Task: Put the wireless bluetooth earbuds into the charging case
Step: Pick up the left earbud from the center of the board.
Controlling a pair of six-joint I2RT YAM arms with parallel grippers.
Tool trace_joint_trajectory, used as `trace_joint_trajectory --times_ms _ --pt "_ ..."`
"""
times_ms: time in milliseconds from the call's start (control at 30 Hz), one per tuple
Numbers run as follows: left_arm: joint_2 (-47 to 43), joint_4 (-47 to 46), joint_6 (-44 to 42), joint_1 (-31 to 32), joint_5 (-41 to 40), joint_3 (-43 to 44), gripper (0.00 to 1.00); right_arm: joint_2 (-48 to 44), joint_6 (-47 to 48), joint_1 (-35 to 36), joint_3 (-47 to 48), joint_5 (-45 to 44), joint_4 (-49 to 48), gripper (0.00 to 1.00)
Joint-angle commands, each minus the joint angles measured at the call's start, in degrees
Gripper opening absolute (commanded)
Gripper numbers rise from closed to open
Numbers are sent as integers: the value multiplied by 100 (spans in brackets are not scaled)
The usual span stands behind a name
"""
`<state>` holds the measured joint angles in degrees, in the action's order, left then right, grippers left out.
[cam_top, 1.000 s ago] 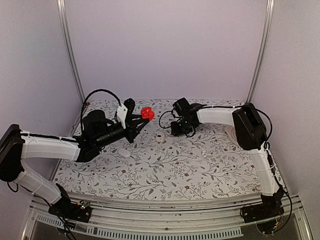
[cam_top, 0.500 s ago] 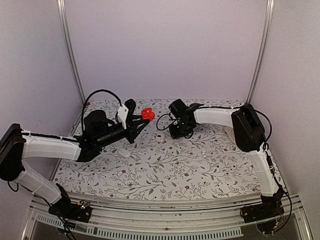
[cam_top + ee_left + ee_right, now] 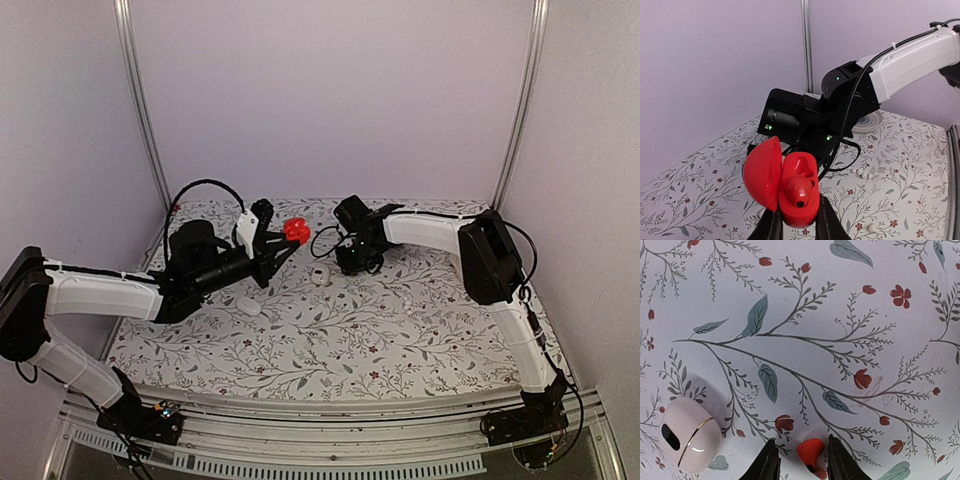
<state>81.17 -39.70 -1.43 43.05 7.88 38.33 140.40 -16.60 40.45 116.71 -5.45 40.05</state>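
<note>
Left gripper [image 3: 797, 226] pinching red charging case [image 3: 790, 192], lid open, held up off table [image 3: 700, 200]; one earbud [image 3: 799, 189] seated inside. Cream-white rounded object [image 3: 690, 441] lying on table, untouched. Right gripper [image 3: 799, 460] flanks second red earbud [image 3: 810, 452]. Merely straddling, not clamped. Next, likely: carry bud to case's free hollow, align carefully.

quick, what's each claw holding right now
left claw: closed on the red charging case, lid open
right claw: part open around a red earbud
</note>
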Motion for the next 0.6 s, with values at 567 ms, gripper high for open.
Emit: trace_joint_trajectory --times_ms 567 --pt "150 132 -6 -86 127 350 0 226 1934 -171 155 375 249 34"
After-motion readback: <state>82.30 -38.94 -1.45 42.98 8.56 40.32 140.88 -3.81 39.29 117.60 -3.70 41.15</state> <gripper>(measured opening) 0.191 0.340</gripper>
